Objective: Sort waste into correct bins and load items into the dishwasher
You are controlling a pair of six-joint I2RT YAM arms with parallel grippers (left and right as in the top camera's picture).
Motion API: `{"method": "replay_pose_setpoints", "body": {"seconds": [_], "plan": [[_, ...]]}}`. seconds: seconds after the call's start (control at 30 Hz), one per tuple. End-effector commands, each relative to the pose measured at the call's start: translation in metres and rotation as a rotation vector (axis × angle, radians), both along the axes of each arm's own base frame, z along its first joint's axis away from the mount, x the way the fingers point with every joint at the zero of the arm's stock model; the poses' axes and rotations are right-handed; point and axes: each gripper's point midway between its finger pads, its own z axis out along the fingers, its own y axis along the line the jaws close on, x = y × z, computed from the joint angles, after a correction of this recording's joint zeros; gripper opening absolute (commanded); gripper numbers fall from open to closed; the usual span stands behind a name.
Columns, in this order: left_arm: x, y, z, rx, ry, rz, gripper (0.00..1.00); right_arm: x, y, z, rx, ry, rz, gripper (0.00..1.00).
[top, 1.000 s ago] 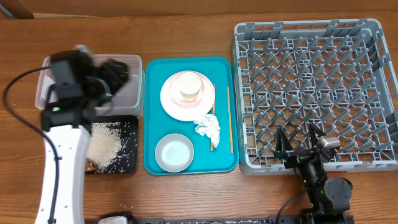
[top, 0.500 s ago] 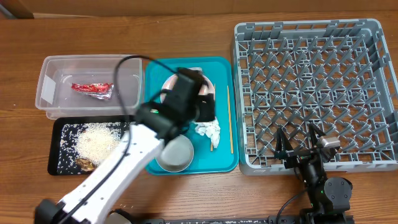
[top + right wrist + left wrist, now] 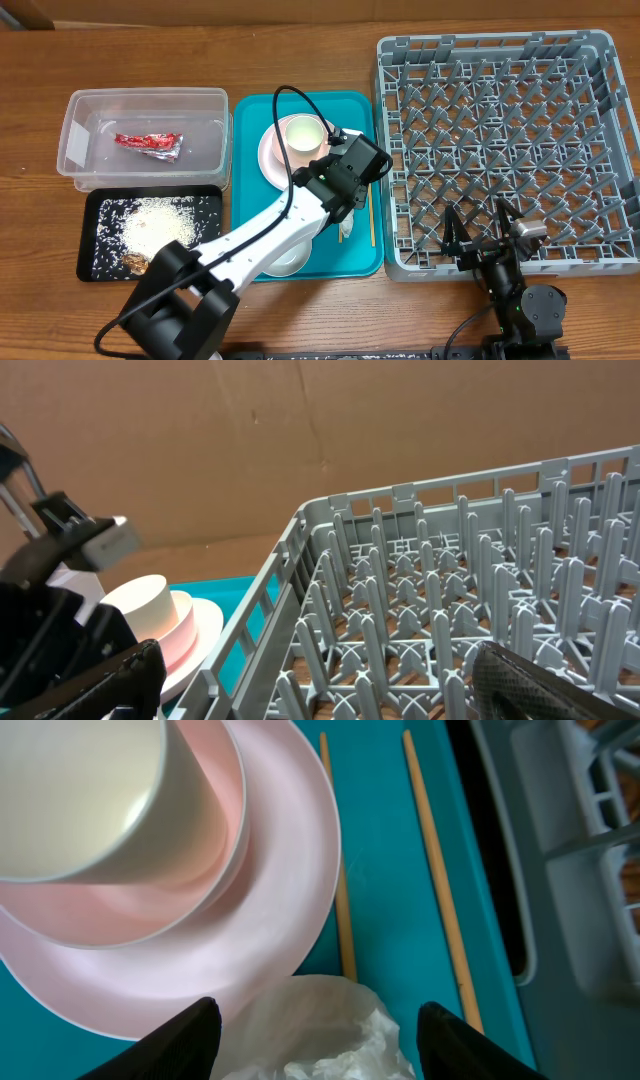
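Currently left gripper [image 3: 318, 1012] is hovering over the teal plastic serving tray [image 3: 250, 150], fingers spread either side of the crumpled white paper napkin [image 3: 300, 1048]; can't tell if they're touching it. Napkin is lying against the pale pink round plate [image 3: 250, 950], with the thin wooden chopsticks [image 3: 440, 910] running alongside. Right gripper [image 3: 476, 222] is sitting spread wide at the near edge of the large grey plastic dish rack [image 3: 500, 140], holding nothing. Red shiny snack wrapper [image 3: 148, 144] is lying in the clear plastic rectangular tub [image 3: 80, 165].
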Motion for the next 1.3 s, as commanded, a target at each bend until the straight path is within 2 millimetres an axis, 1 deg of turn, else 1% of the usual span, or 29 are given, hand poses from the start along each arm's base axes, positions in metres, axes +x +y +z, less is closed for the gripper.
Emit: {"method": "replay_pose_setpoints", "body": {"seconds": [0.0,0.1,0.2,0.5,0.63,0.97,1.17,1.27], "plan": [[0.001,-0.003,-0.007,0.017,0.012,-0.020,0.65,0.000,-0.001,-0.001,-0.002,-0.006,-0.005,1.00],[-0.007,-0.013,-0.011,-0.032,0.064,-0.055,0.65,0.000,-0.001,-0.001,-0.002,-0.006,-0.005,1.00],[-0.014,-0.017,-0.014,-0.053,0.102,-0.072,0.65,0.000,-0.001,-0.001,-0.002,-0.006,-0.005,1.00],[-0.025,-0.009,-0.026,-0.019,0.159,-0.059,0.67,0.000,-0.001,-0.001,-0.002,-0.006,-0.005,1.00],[-0.029,-0.013,-0.031,-0.037,0.194,-0.065,0.68,0.000,-0.001,-0.001,-0.002,-0.006,-0.005,1.00],[-0.033,-0.014,-0.036,-0.045,0.219,-0.068,0.69,0.000,-0.001,-0.001,-0.002,-0.006,-0.005,1.00],[-0.035,-0.013,-0.037,-0.069,0.232,-0.002,0.71,0.000,-0.001,-0.001,-0.002,-0.006,-0.005,1.00],[-0.035,-0.013,-0.038,-0.068,0.235,0.000,0.70,0.000,-0.001,-0.001,-0.002,-0.006,-0.005,1.00]]}}
